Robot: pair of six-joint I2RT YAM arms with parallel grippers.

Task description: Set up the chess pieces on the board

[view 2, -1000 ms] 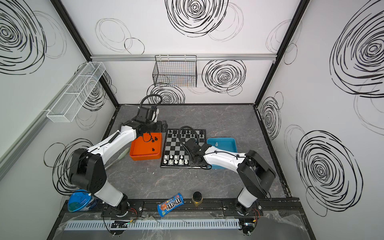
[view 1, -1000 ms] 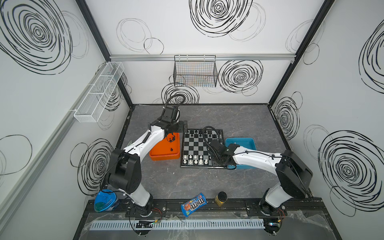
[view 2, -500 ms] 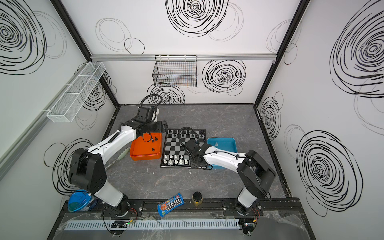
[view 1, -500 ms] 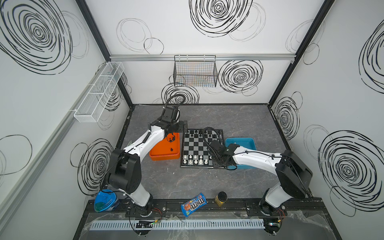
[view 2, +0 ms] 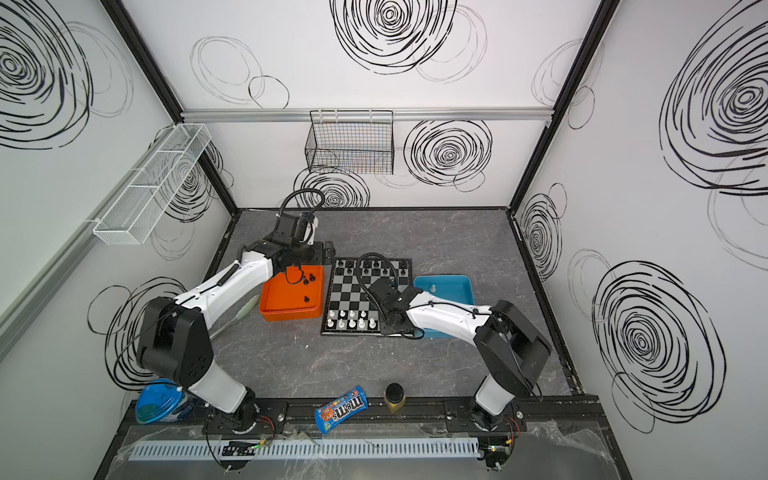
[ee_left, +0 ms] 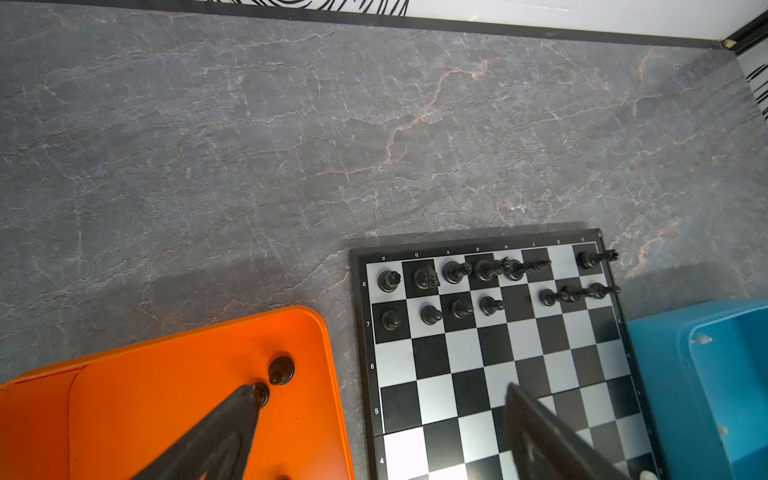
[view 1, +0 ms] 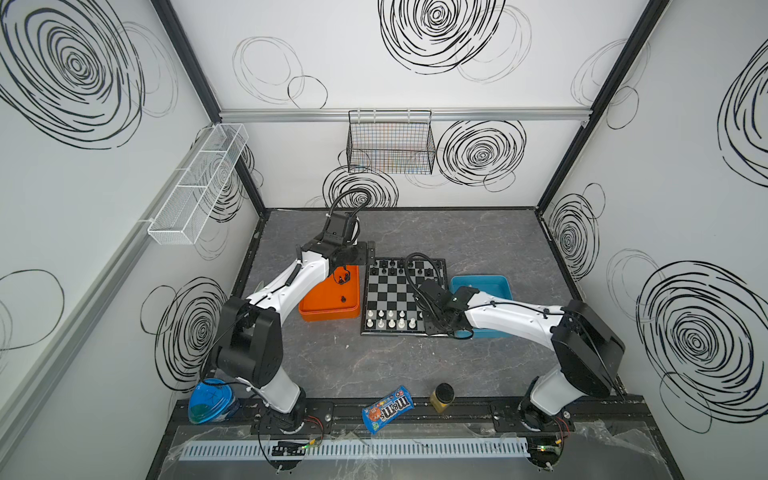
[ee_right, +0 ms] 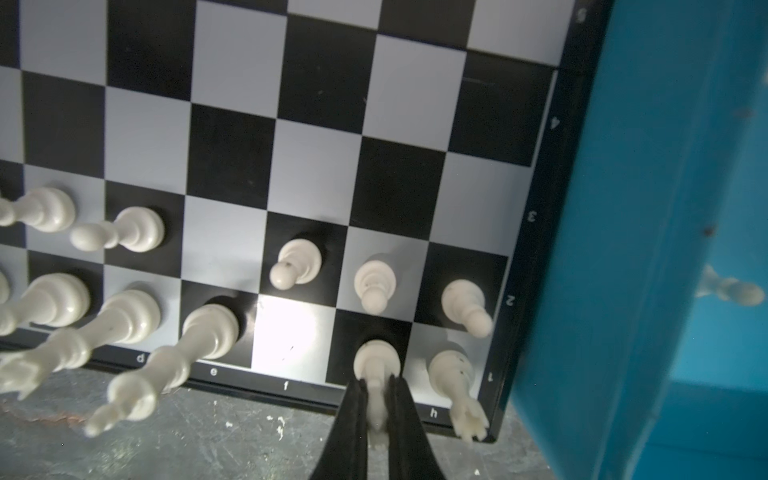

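Set against the top views of the preceding second, neither arm shows any detectable displacement, so the change, if any, is confined to the jaws. The right gripper (ee_right: 376,384) is clamped narrowly on the stem of a white piece (ee_right: 376,357). The piece's base sits on a dark square in the near row of the board (view 1: 395,291), second from the right corner and just beside the white rook (ee_right: 451,370). Its kind cannot be told, as the fingers cover its top. Judgement: this placement is seated and awaits only release and a straight lift. Any sideways drift risks toppling the rook or the pawns just beyond. The light square to the held piece's left stands empty, and one gap shows in the white pawn row. A spare white piece (ee_right: 727,291) lies in the blue tray (view 2: 465,291) right of the board. The left gripper (ee_left: 380,390) stands wide and holds nothing. One finger is over the orange tray (view 1: 309,309) left of the board, near loose black pieces (ee_left: 281,370), and the other is over the board. The far rows are mostly filled with black — the setup is judged well advanced but not complete.
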